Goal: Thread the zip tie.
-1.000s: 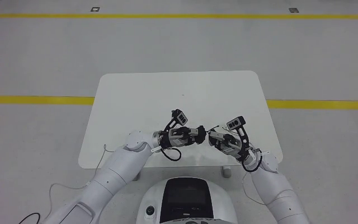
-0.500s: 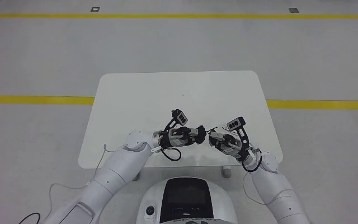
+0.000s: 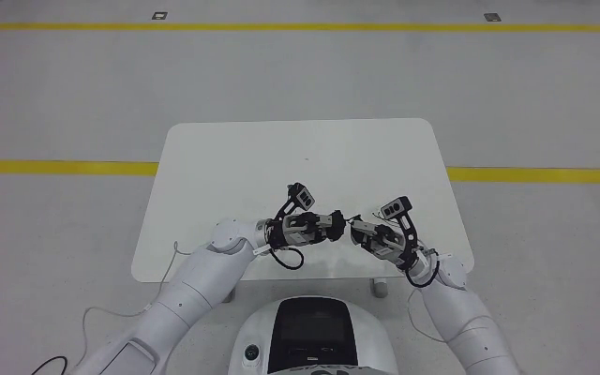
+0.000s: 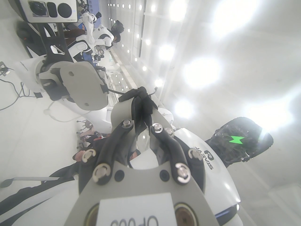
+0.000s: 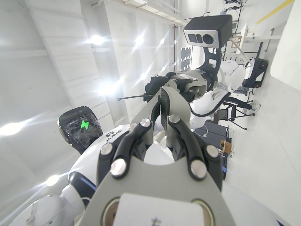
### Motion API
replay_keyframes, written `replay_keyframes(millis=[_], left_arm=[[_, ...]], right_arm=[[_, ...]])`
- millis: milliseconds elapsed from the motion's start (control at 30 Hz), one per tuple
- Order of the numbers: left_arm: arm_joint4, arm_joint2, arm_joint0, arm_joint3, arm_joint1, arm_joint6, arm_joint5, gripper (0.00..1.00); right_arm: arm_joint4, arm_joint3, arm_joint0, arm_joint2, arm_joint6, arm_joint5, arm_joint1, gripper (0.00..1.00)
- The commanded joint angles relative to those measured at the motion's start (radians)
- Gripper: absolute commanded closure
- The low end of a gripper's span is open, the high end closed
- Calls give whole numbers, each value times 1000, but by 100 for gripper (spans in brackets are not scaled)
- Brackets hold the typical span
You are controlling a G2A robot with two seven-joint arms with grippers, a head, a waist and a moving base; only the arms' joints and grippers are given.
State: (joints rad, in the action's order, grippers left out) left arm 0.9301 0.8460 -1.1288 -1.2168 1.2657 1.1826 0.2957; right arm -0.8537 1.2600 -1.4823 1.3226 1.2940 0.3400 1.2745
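Above the front part of the white table my two grippers meet tip to tip. The zip tie is a thin black strap spanning the small gap between them. My left gripper has black-covered fingertips shut on one part of the strap. In the left wrist view the left gripper has a short curled end of the tie sticking out past it. My right gripper is shut on the zip tie, whose small head end pokes out sideways. The strap's middle is visible between the grippers.
The tabletop carries no other objects, and both arms hang over its near edge. Yellow floor lines run on either side of the table. Other robots and chairs stand far off in the room.
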Motion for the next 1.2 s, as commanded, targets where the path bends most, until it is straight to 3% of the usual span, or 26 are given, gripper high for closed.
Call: replay_keyframes(millis=[0,1167], left_arm=[[0,0,0,0,0,0,0,100],[0,0,0,0,0,0,0,100]], right_arm=[[-1,-5,2,-1,0,0,0,100],[-3,-66,26,-14,-8,0,-2,100]])
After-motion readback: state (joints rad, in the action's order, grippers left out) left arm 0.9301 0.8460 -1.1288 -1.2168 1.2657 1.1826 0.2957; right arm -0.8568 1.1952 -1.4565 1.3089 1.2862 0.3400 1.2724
